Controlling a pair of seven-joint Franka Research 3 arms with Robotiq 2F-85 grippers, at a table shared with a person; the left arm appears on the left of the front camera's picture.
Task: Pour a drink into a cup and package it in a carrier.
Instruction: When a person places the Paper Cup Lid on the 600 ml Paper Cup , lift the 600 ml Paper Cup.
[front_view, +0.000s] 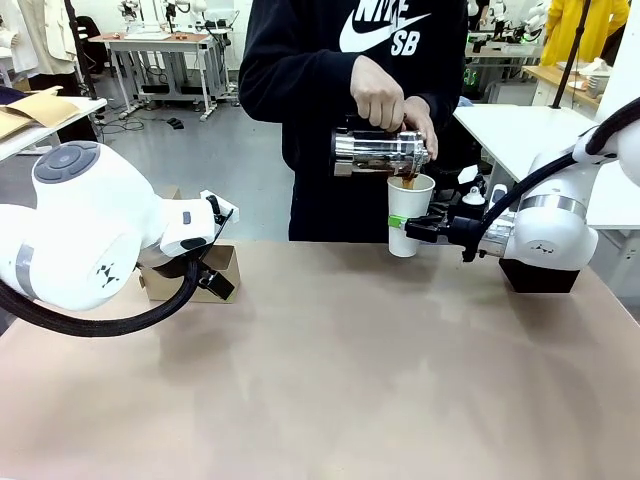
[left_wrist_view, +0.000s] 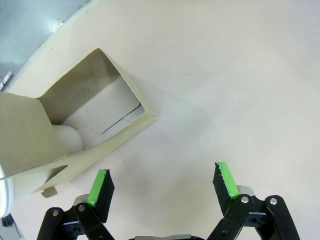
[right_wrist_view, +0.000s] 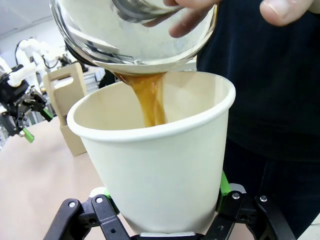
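Shut around the lower wall of a white paper cup (right_wrist_view: 160, 160): right gripper (front_view: 412, 228), cup upright between its jaws. Above the jaws, a tilted glass pitcher (front_view: 380, 152) in a person's hands (front_view: 378, 95), brown drink (right_wrist_view: 150, 100) streaming into the cup. Wide open, holding nothing: left gripper (left_wrist_view: 162, 182), over bare table (left_wrist_view: 240, 75). Just beyond one jaw, apart from both, the cardboard carrier (left_wrist_view: 30, 135).

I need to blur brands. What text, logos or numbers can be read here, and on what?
"SB" under a white swoosh, on the person's black sweatshirt; the word above, likely "NIKE", is cut off.
Small marks on left arm and right arm: too small to read.
No print on cup or carrier.
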